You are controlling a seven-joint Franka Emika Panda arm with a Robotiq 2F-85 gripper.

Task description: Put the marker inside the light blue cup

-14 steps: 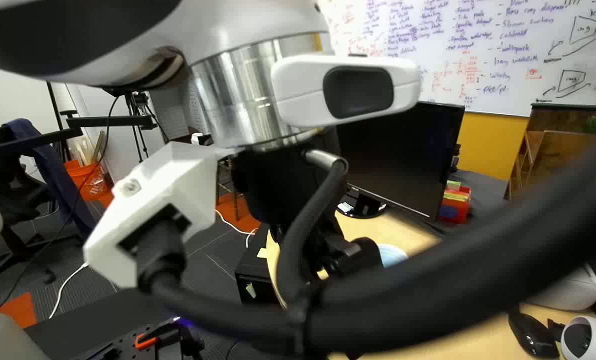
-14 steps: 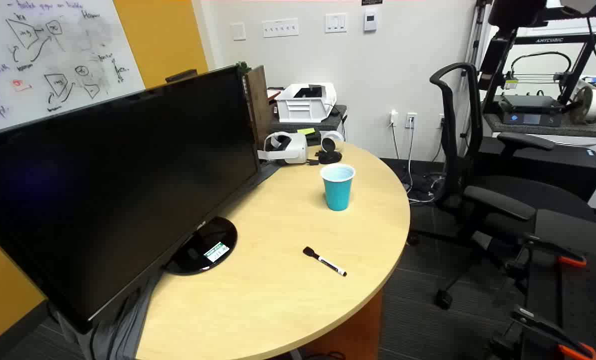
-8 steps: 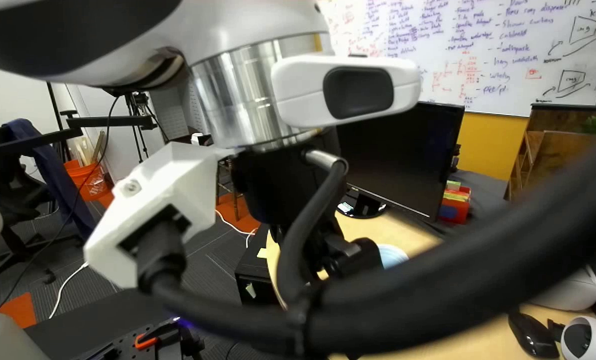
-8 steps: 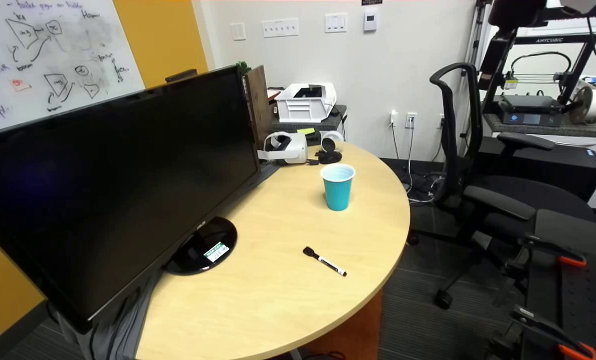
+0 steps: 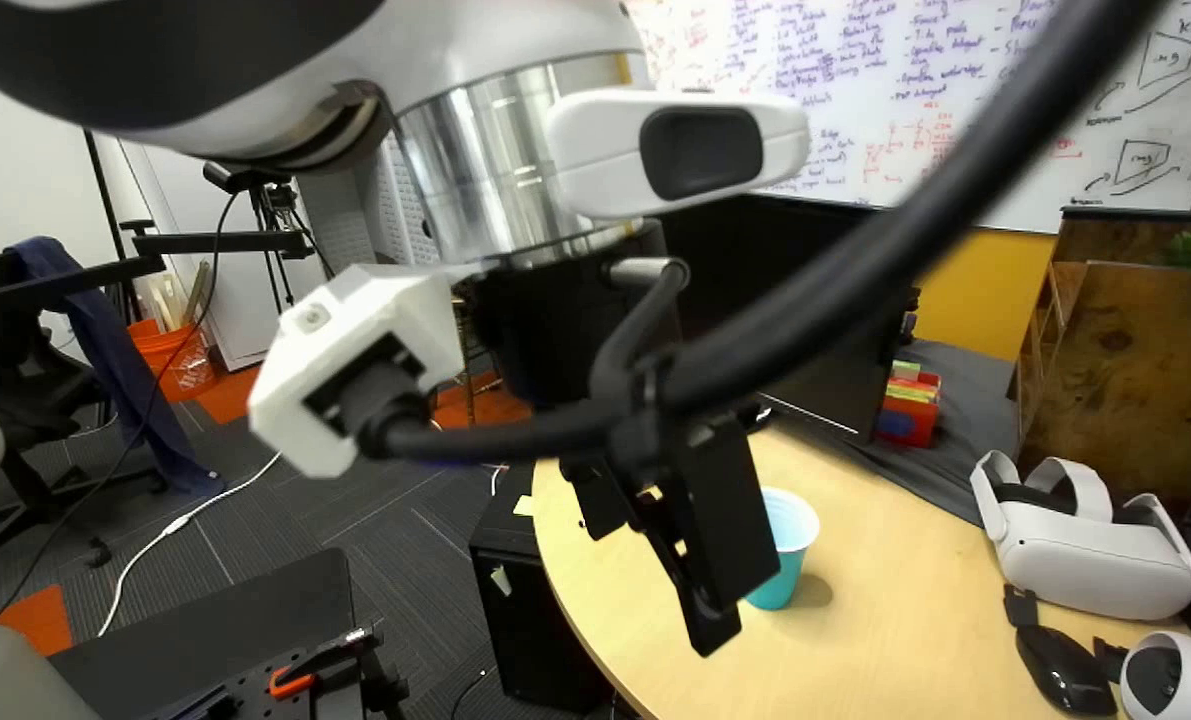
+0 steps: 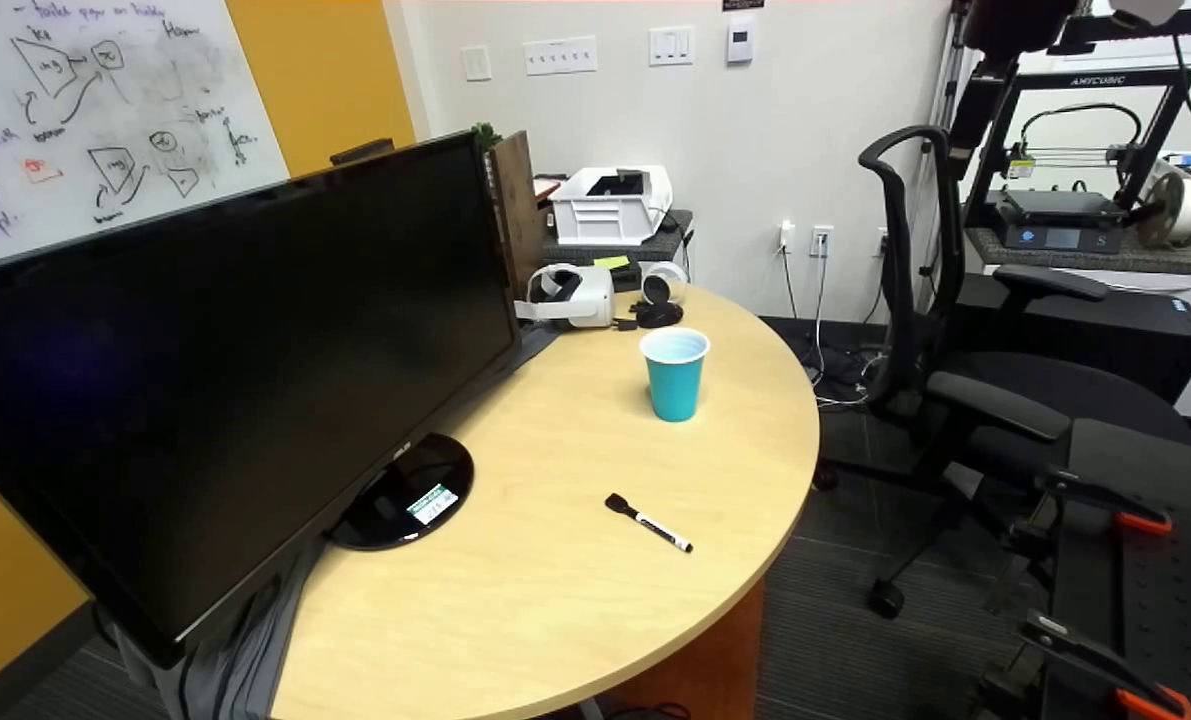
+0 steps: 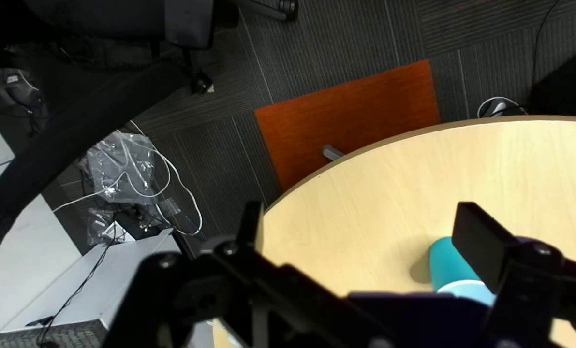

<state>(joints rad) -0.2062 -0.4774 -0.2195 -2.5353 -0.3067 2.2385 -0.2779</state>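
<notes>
With tool (image 7: 359, 216) spread and empty, best to straddle the marker (image 6: 649, 522) squarely at mid-length, clear of the cup (image 6: 674, 382).

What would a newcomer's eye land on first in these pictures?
Probably the big robot arm, looming across the upper left of an exterior view, its gripper open in the wrist view. Next, in an exterior view, likely the blue cup upright on the pale table, a marker lying nearer that camera, and the large dark screen at left.
</notes>
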